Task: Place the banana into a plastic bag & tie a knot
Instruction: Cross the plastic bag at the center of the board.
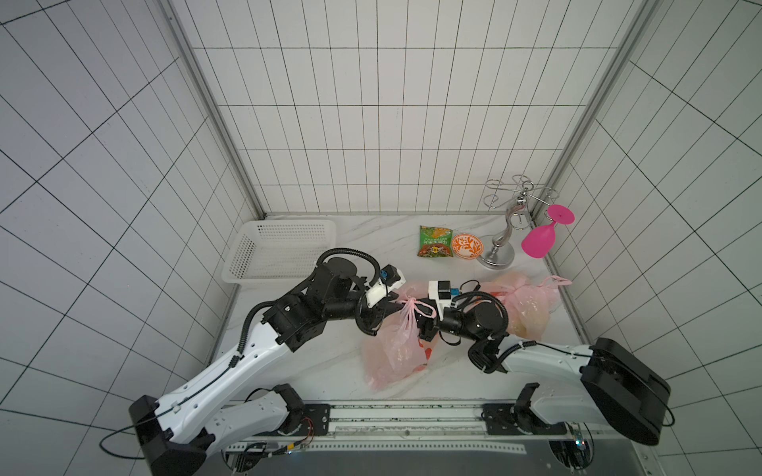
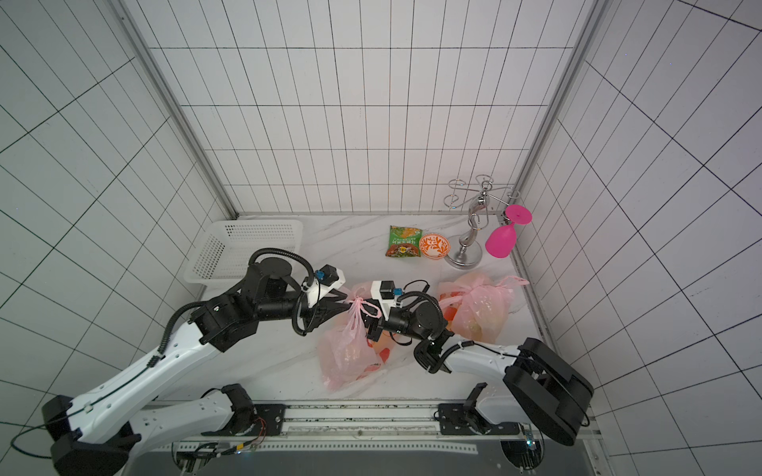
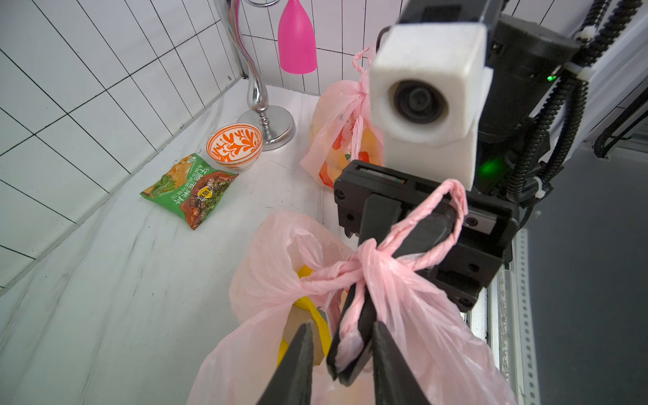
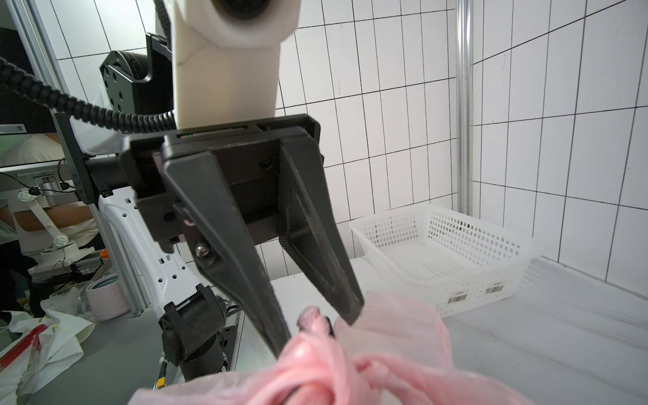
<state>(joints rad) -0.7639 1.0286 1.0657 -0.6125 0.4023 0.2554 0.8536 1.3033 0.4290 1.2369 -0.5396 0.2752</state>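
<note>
Two black parallel grippers meet tip to tip in both top views, over a translucent pink plastic carrier bag [image 1: 391, 354]. The left gripper [image 1: 393, 305] and the right gripper [image 1: 418, 312] close in on the bag's gathered neck, where a knot [image 1: 410, 304] sits between their tips. The bag's body sags below the jaws onto the white marble-patterned table [image 1: 313, 362], which probably anchors it while the neck is worked. A second tied pink plastic bag [image 1: 523, 309] lies behind the right gripper's wrist. Well beyond both jaws are a white perforated plastic basket [image 1: 280, 251], a green foil snack packet [image 1: 435, 242], an orange-patterned bowl [image 1: 466, 246] and a chrome glass stand [image 1: 501, 247] with a bright pink plastic goblet [image 1: 540, 241] hanging from it.

From the left wrist, the left gripper's two fingers stand spread apart and touch nothing. Between them lie the right gripper's fingers, pressed together and pinching a twisted pink handle strand [image 3: 350, 336] at their tips. Those shut fingers run through the knot [image 3: 364, 270], and a handle loop [image 3: 456, 200] is wrapped round their base. The right gripper seems to hold the strand so it can be drawn through and the knot tightened. Yellow shows through the bag's mouth just under the knot, beside one left finger. It is taken to be the banana [image 3: 315, 312], already inside.

From the right wrist, the left gripper's [image 4: 315, 333] jaws are spread, with their tips just above bunched pink plastic. A strand end pokes up between them, and they appear poised to take it. The right gripper's own fingers are hidden under the plastic here.
</note>
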